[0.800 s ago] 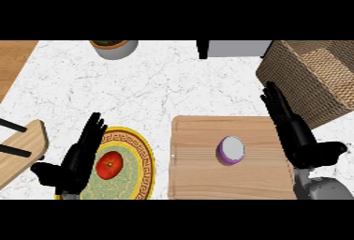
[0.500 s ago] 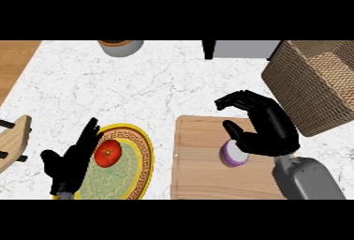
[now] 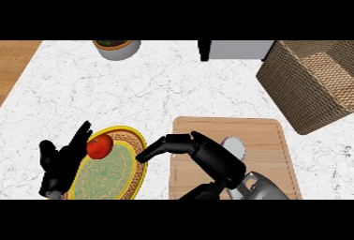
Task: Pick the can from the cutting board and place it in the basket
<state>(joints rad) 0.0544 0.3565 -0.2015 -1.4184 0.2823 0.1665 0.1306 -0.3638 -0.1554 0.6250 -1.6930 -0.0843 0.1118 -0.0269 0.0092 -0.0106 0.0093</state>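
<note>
The can (image 3: pixel 233 147) stands upright on the cutting board (image 3: pixel 269 140), partly hidden by the right hand (image 3: pixel 211 157), whose curled fingers (image 3: pixel 166 144) hold nothing. Probably light, rigid and slick, it suits a grasp around its sides. The left hand (image 3: pixel 59 164) rests open.

Right hand (image 3: pixel 211 157): over the cutting board's (image 3: pixel 276 140) left half, fingers curled and pointing off its left edge, holding nothing visible.
Left hand (image 3: pixel 61 161): well left of the board, fingers straight, resting.
</note>
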